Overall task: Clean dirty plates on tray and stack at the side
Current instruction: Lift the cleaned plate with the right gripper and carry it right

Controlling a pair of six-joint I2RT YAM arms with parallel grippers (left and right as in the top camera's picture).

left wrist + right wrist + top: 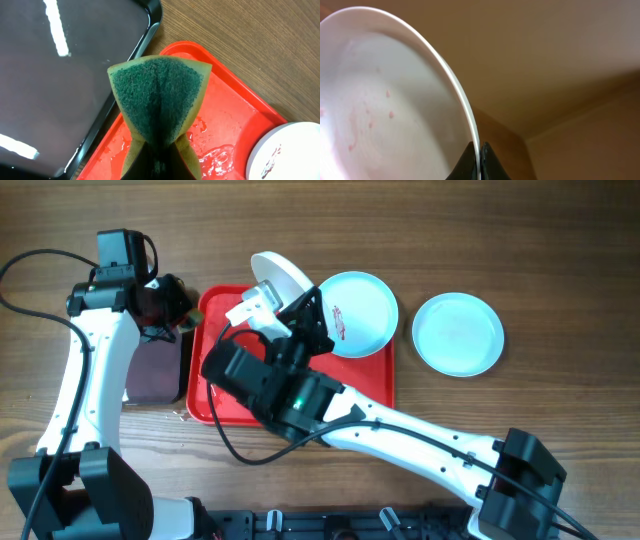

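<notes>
Pinching the rim of one dirty plate, the right gripper holds it tilted on edge over the upper middle of the red tray, jaws pressed tight on the rim. Faint pink flecks mark the plate's face. A second plate, with a reddish smear, lies at the tray's upper right corner, partly over its rim. A third plate, looking clean, sits on the wooden table right of the tray, apart from it. The left gripper squeezes a folded green sponge above the tray's wet upper left corner, beside the black tray.
</notes>
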